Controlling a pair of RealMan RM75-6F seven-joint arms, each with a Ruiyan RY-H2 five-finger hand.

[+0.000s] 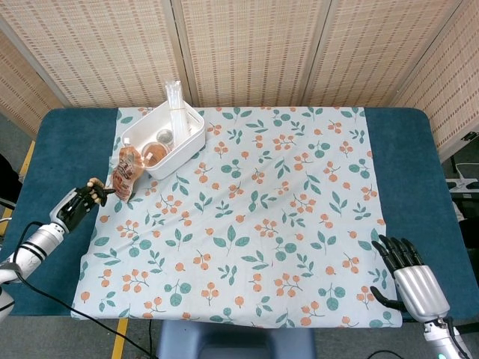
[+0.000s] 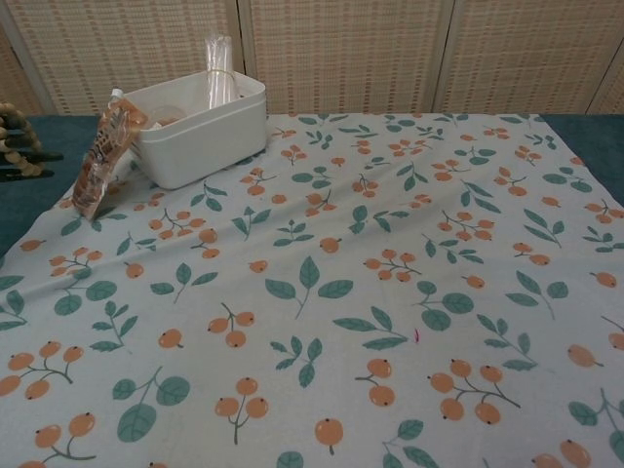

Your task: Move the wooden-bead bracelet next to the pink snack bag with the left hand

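My left hand (image 1: 77,205) is at the table's left side, just left of the pink snack bag (image 1: 126,172), and holds the wooden-bead bracelet (image 1: 96,188) in its fingertips. In the chest view the bracelet (image 2: 17,138) hangs at the far left edge, left of the snack bag (image 2: 104,158), with dark fingers (image 2: 23,157) behind it. The bag leans against the white bin (image 1: 163,134). My right hand (image 1: 408,280) rests at the near right corner, fingers apart, holding nothing.
The white bin (image 2: 200,125) holds small round containers and a clear plastic sleeve (image 1: 175,109). A leaf-and-berry patterned cloth (image 1: 247,217) covers the middle of the blue table (image 1: 408,161).
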